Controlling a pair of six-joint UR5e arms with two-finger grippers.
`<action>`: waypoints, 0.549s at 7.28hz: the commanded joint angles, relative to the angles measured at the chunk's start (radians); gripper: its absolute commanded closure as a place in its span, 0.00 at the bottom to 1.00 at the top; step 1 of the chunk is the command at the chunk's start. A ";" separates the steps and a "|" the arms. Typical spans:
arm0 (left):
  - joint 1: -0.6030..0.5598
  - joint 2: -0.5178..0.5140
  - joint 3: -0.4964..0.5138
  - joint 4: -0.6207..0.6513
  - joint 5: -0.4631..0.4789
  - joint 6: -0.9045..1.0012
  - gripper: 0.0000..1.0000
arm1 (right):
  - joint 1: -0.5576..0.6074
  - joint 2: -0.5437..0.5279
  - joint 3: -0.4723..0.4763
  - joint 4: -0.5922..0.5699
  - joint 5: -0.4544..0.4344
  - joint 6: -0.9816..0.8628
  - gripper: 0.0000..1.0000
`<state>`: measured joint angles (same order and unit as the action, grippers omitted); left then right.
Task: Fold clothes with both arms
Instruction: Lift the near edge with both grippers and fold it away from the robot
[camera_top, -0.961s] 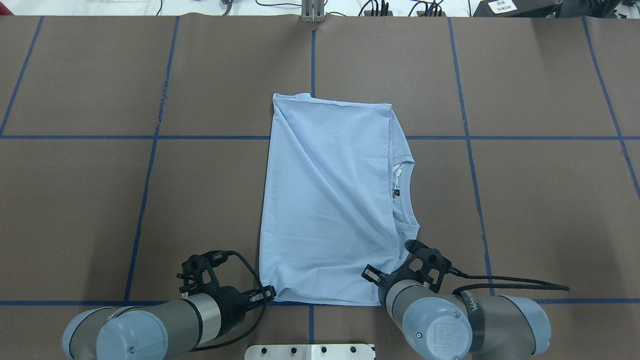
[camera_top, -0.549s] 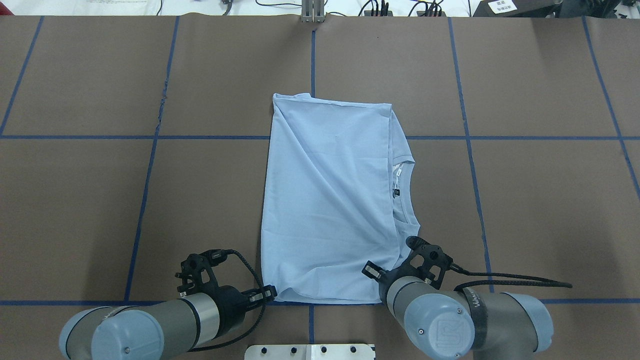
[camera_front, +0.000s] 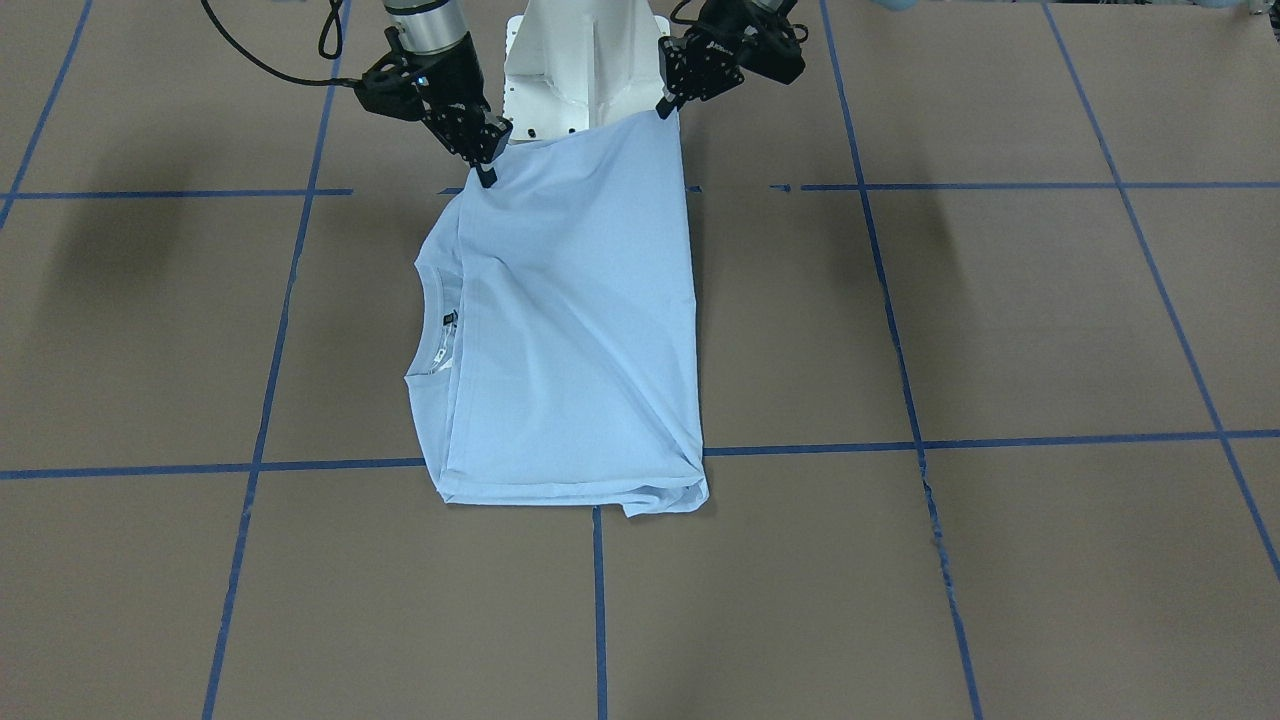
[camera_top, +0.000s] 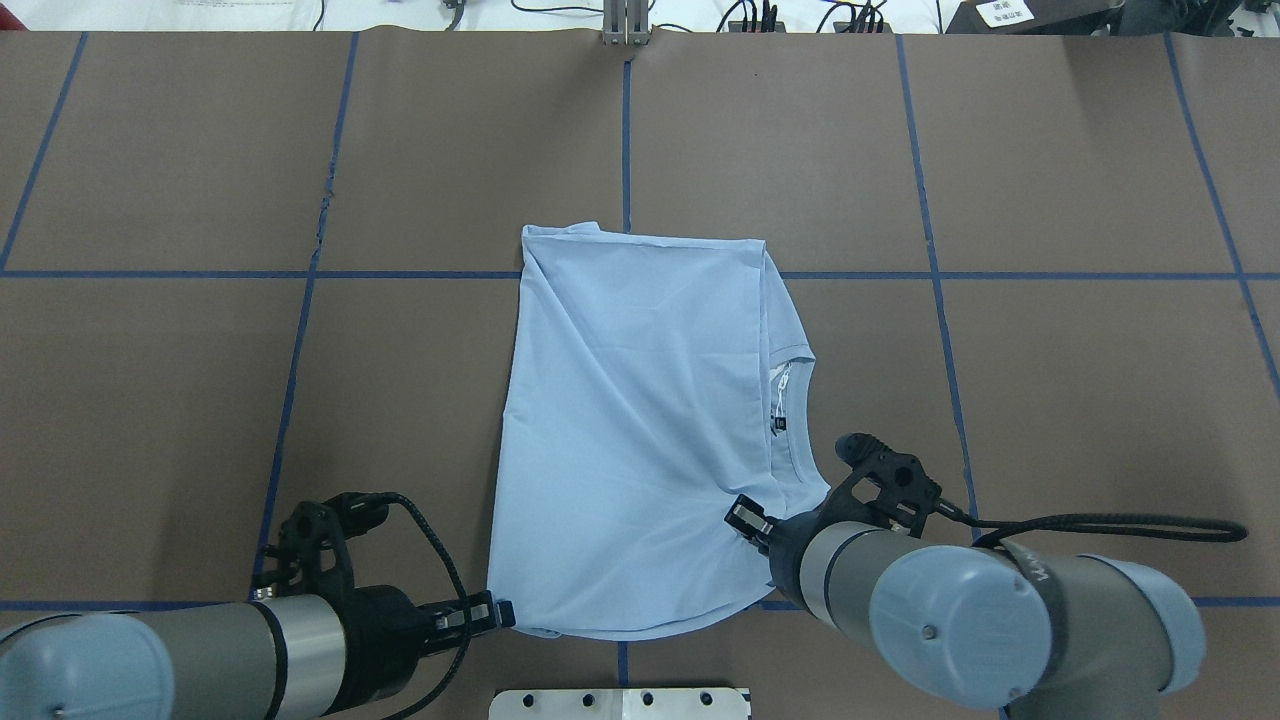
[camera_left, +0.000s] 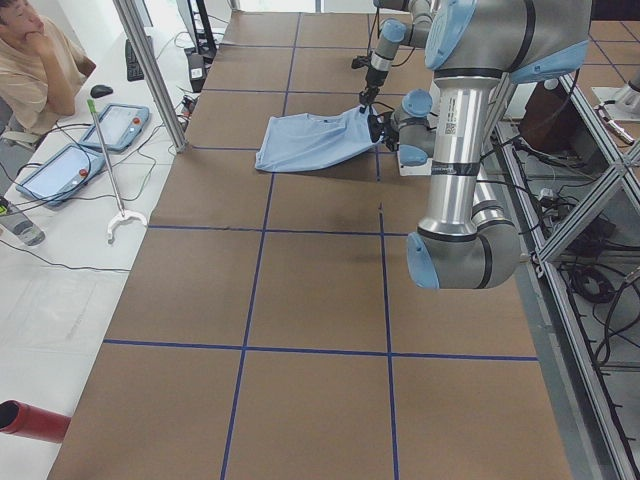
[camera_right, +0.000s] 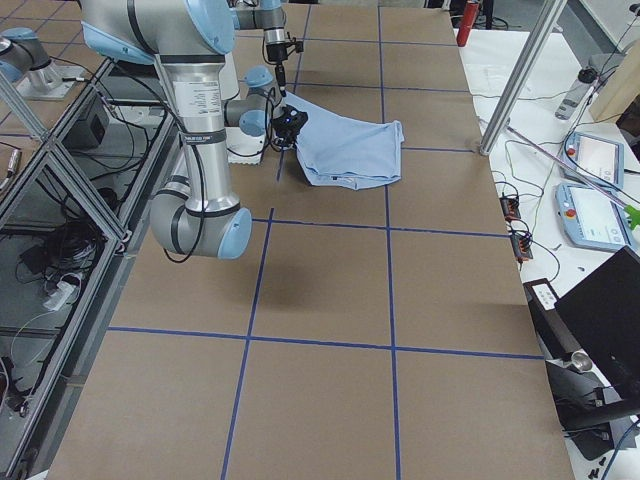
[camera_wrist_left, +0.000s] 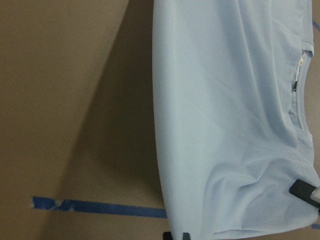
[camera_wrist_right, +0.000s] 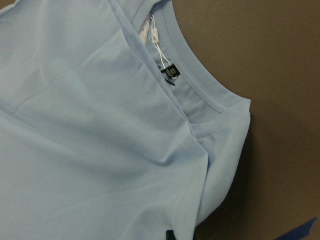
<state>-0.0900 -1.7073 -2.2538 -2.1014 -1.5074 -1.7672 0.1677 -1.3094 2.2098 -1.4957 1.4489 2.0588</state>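
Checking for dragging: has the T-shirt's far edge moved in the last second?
Yes. The T-shirt slid down the overhead view; its far edge now lies closer to the crosswise blue tape line.

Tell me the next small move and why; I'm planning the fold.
Probably raise both corners and carry them toward the far edge. The left gripper and right gripper each pinch a near corner of the T-shirt, whose near edge hangs raised while the rest lies flat.

The T-shirt's (camera_top: 640, 430) neck label (camera_wrist_right: 171, 72) carries print too small to read. The left gripper (camera_wrist_left: 176, 236) is cut off by its wrist view's bottom edge (only two dark stubs show), and the overhead view crops the left arm (camera_top: 200, 650).
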 joint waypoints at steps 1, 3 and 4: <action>-0.002 0.002 -0.201 0.206 -0.055 0.000 1.00 | 0.024 0.001 0.190 -0.154 0.071 0.000 1.00; -0.007 -0.012 -0.219 0.248 -0.059 0.000 1.00 | 0.009 0.051 0.216 -0.259 0.071 0.000 1.00; -0.046 -0.012 -0.202 0.251 -0.059 0.014 1.00 | 0.009 0.090 0.156 -0.264 0.071 -0.009 1.00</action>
<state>-0.1045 -1.7165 -2.4624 -1.8634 -1.5644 -1.7639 0.1791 -1.2629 2.4068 -1.7325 1.5189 2.0564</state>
